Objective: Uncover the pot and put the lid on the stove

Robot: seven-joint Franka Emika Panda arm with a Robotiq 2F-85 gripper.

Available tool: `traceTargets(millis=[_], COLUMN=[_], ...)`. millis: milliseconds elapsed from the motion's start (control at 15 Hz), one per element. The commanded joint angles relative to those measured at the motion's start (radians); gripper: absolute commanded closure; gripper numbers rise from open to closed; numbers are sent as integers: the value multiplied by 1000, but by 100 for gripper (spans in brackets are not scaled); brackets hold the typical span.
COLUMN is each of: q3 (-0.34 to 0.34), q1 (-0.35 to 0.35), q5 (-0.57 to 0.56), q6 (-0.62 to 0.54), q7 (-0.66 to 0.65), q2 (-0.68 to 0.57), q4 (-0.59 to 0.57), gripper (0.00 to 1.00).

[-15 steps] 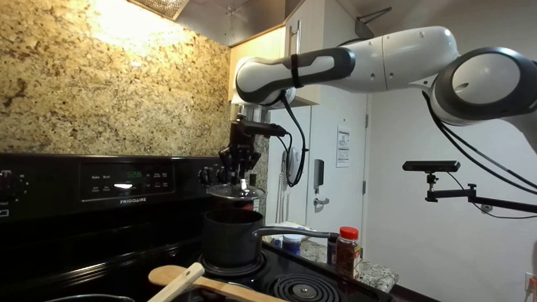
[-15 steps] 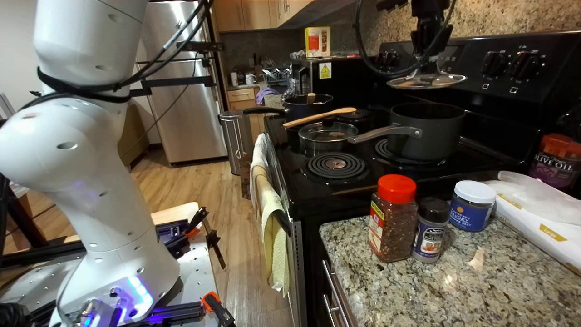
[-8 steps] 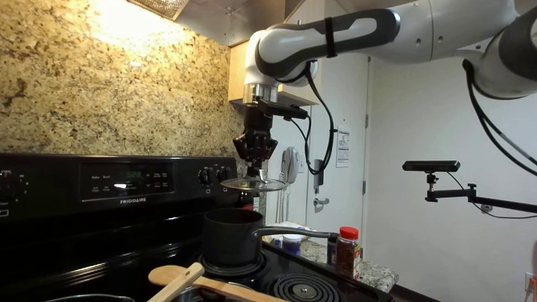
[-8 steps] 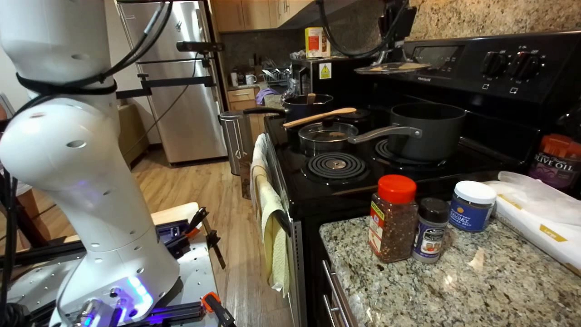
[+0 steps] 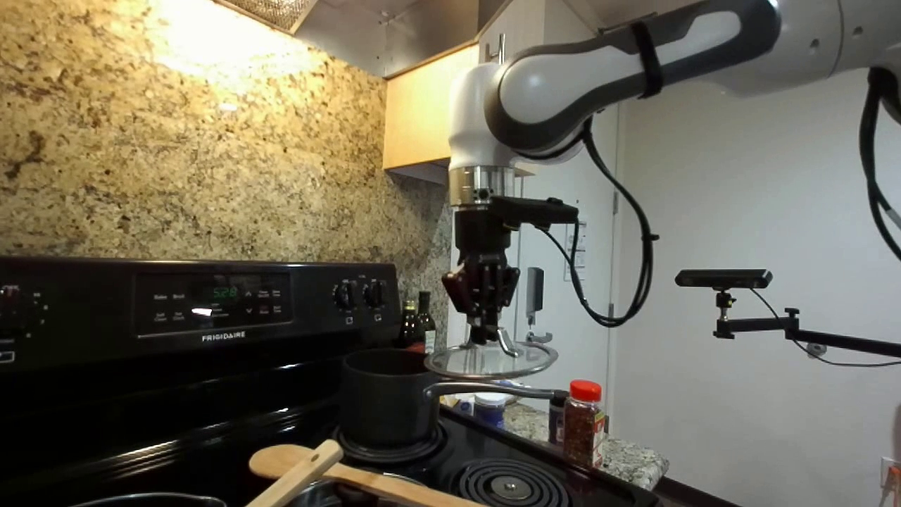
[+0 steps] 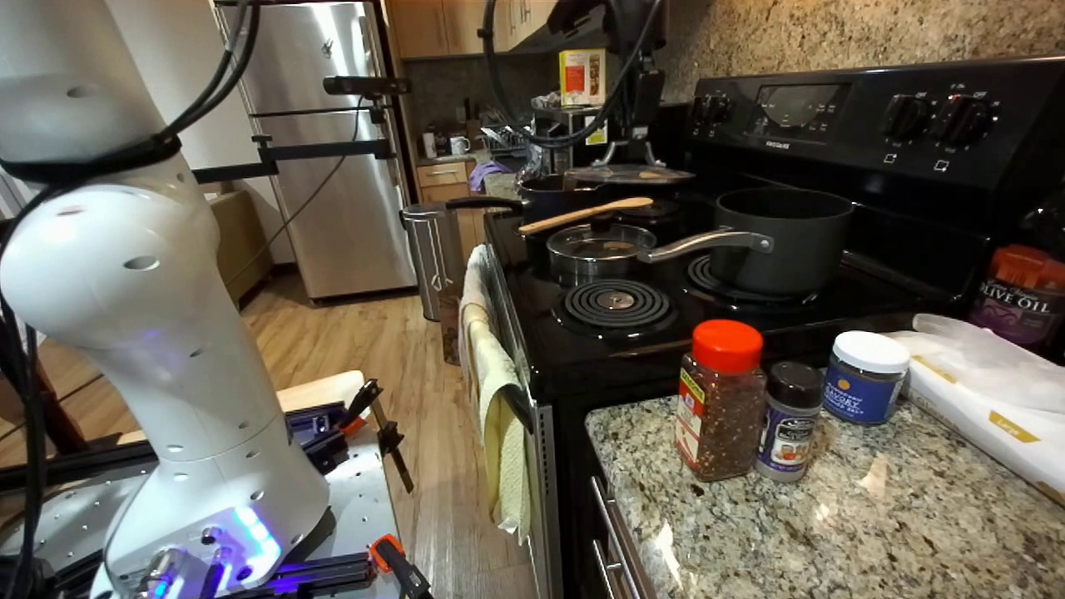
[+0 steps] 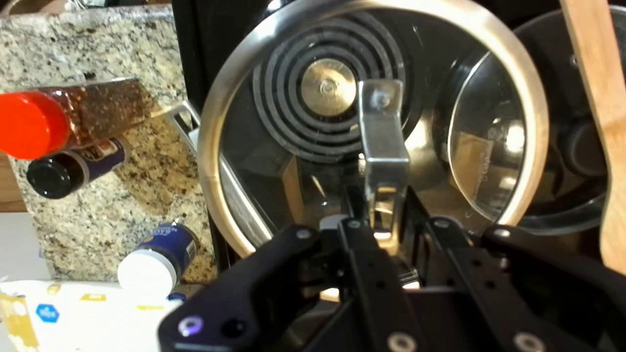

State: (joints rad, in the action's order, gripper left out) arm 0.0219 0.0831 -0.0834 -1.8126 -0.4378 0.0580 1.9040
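Now the pincer [image 5: 483,335] holds the lid [image 5: 486,362] lower

You've got a red-capped jar [image 6: 720,408] sitting on the counter [image 6: 948,507], a black-capped bottle [image 6: 787,424] right beside it, and a white-topped blue jar [image 6: 865,378] near those. Further back there's a fridge [image 6: 359,229] with a trash can [image 6: 430,258] nearby.

Backsplash [image 5: 197,176]: speckled tan stone, left in an exterior view
Light [image 5: 225,42]: bright warm glow on the backsplash
Cabinet [image 5: 417,120]: pale wood, right of the backsplash
Wall [image 5: 760,211]: white, far right
Floor [image 6: 358,334]: wood planks, in an exterior view
Fridge [image 6: 358,229]: stainless steel, far left
Surface [image 6: 832,532]: speckled granite, near right
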Motion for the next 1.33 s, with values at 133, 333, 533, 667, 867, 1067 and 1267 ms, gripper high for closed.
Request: traceTargets(millis=[133,333,533,667,867,1067,1267], q3=[-35,-35,-32,-29,-23,-14,-11], q1=[-28,-29,-29,-32,-43,-56,-62], q5=[1,8,31,45,64,123,179], q6=[-24,-21,-54,-87,-140,-191,-255], q7=[3,13,36,34,19,35,46], q2=[72,69,61,69,89,94,89], q4=[105,89,105,146,221,297,363], gripper=[80,88,88,88,88,88,88])
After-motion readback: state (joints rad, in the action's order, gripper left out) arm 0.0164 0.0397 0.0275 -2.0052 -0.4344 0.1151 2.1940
